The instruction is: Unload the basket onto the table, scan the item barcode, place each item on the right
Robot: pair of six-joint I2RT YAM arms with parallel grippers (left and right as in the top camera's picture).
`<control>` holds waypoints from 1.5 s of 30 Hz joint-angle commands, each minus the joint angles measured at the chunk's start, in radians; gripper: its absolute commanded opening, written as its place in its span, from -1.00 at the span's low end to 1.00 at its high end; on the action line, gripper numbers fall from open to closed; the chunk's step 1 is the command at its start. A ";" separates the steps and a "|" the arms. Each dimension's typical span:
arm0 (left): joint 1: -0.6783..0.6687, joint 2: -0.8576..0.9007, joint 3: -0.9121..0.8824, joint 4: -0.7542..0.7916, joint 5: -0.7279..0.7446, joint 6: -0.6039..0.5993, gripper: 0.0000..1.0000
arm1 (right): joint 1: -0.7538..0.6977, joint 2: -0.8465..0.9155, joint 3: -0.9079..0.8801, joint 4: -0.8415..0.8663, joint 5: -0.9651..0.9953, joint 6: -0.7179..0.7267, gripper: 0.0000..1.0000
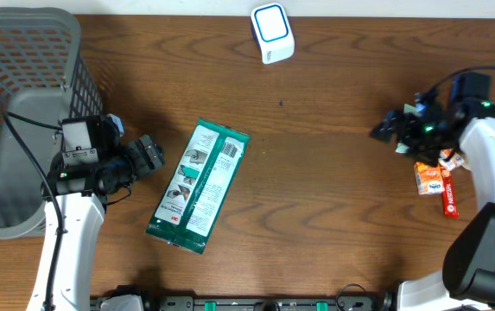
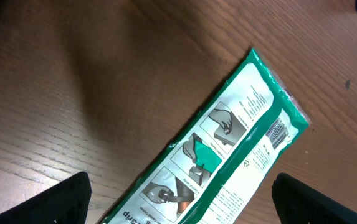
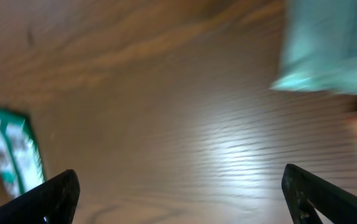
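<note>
Presently, you are dealing with one item: a green packet (image 1: 198, 187) (image 2: 215, 149), lying flat on the desk left of centre, slanting with its near end toward the front edge.

- Handling: it is looking like a thin film pouch, so judge it light, floppy and rather slick. It is likely to sag if you are lifting it by one end.
- Hold: you are best taking it across a long edge or at the near sealed end, leaving the code uncovered.
- Markings: a barcode (image 2: 278, 132) is facing up at the far end, beside three pictograms. The fine print is showing too small to read, but the 3M brand is coming through.
- Left jaws: standing wide apart, empty, hovering just beside the packet's far half.
- Right jaws: also spread wide, gripping nothing, hanging near the right edge, well apart from the packet.
- Scanner (image 1: 272, 33): a white and blue unit is sitting at the far edge.
</note>
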 commanded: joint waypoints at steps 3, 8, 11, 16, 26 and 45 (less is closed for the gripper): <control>0.008 0.004 0.006 -0.003 -0.014 -0.013 0.86 | 0.112 0.003 -0.137 0.125 -0.072 0.007 0.99; 0.009 0.004 0.006 -0.003 -0.014 -0.013 0.86 | 0.203 0.003 -0.265 0.345 -0.073 0.011 0.98; 0.009 0.004 0.006 -0.003 -0.014 -0.013 0.86 | 0.245 0.003 -0.296 0.414 -0.073 0.029 0.98; 0.009 0.004 0.006 0.023 -0.013 -0.013 0.87 | 0.303 0.003 -0.296 0.470 -0.072 0.063 0.99; -0.029 0.016 -0.022 -0.007 -0.006 -0.012 0.53 | 0.315 0.003 -0.296 0.476 -0.072 0.063 0.99; -0.069 0.352 -0.089 0.166 -0.013 0.007 -0.07 | 0.315 0.003 -0.296 0.480 -0.071 0.063 0.98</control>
